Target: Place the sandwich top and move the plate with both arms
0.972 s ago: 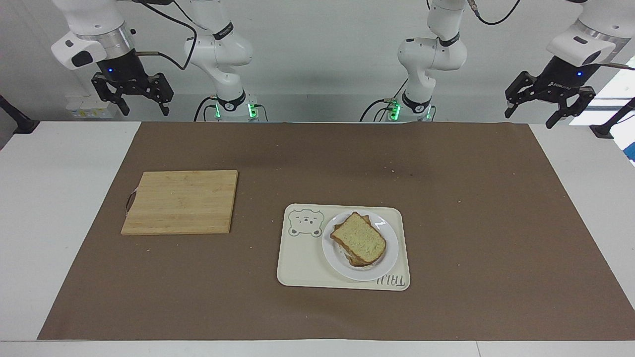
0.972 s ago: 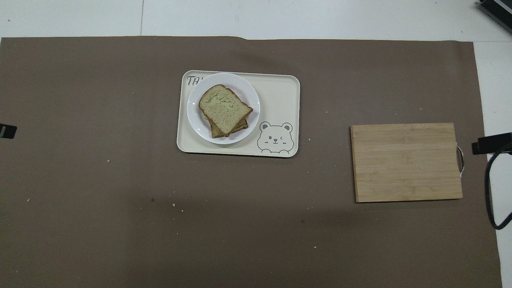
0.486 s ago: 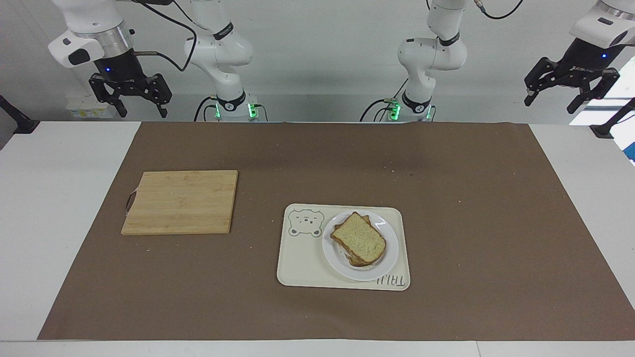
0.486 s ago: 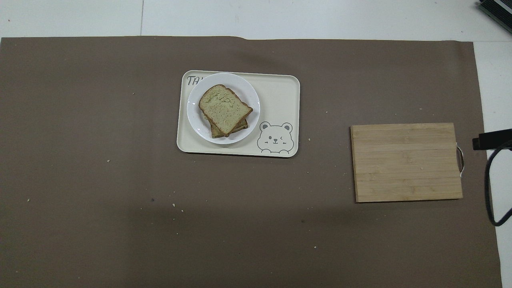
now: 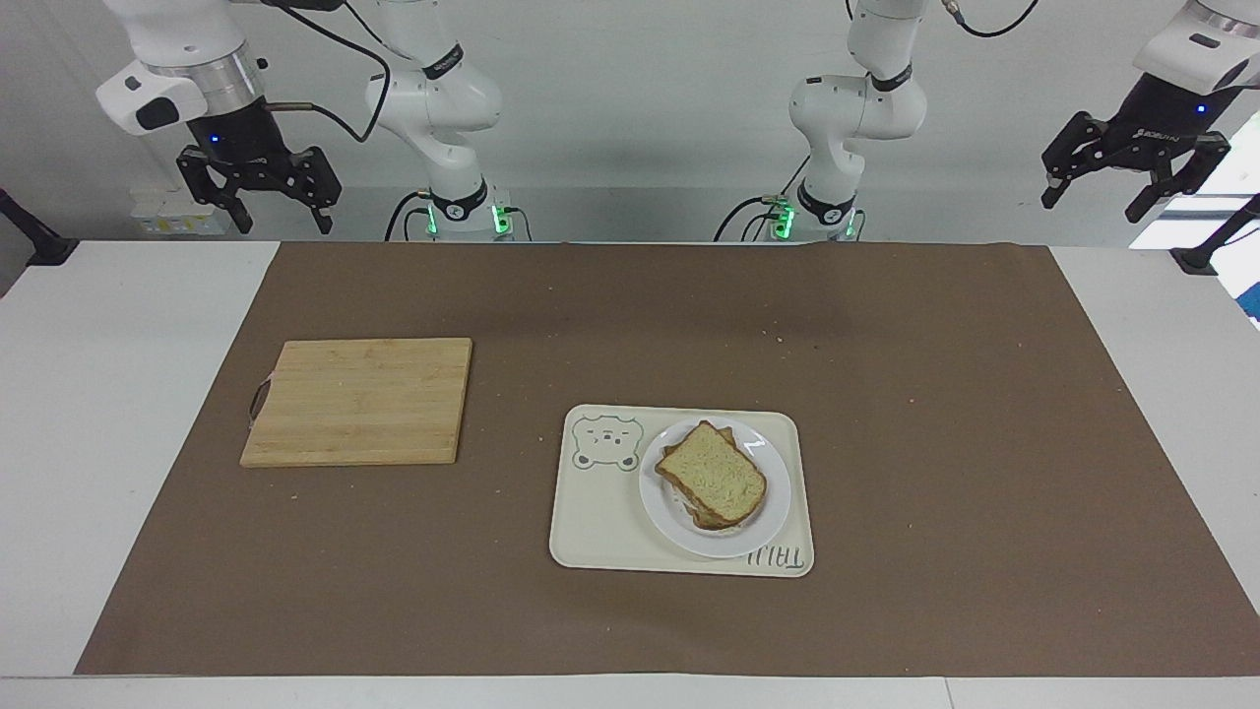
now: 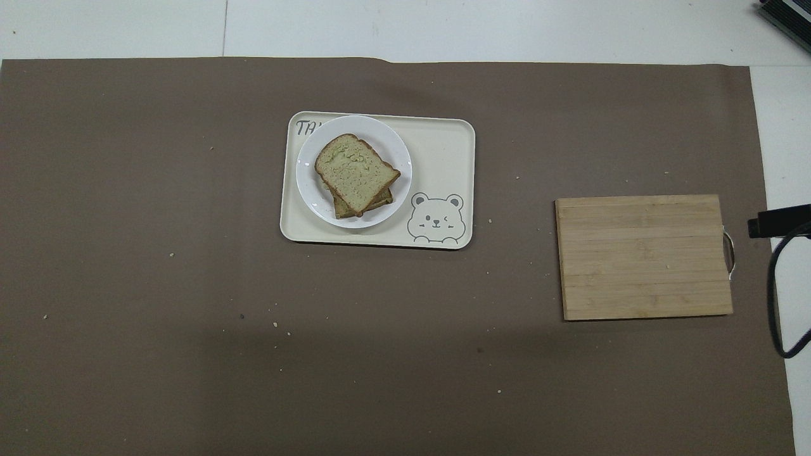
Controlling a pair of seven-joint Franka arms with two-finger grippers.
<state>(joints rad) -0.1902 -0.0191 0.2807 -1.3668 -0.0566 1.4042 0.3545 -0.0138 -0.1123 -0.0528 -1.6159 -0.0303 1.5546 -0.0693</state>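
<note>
The sandwich top [image 5: 711, 475], a pale slice with a brown crust, lies on a stack of slices on the small white plate [image 5: 774, 518]. The plate stands on the cream bear tray [image 5: 600, 522], at the tray's end toward the left arm. In the overhead view the sandwich top [image 6: 355, 172] covers most of the stack on the plate [image 6: 398, 152]. My left gripper [image 5: 1132, 192] is open and empty, raised off the table past its left arm's end. My right gripper [image 5: 261, 202] is open and empty, raised at the right arm's end, by the table's side edge.
A bamboo cutting board [image 5: 359, 401] lies bare toward the right arm's end; it also shows in the overhead view [image 6: 643, 256]. The tray [image 6: 440, 158] lies on a brown mat [image 5: 935, 443] dotted with crumbs. A black cable [image 6: 776, 297] hangs beside the board.
The left gripper has lifted and drawn outward, out of the overhead view. The right gripper has barely moved. Both have held still for the last half second. The sandwich, plate and tray have not moved.
</note>
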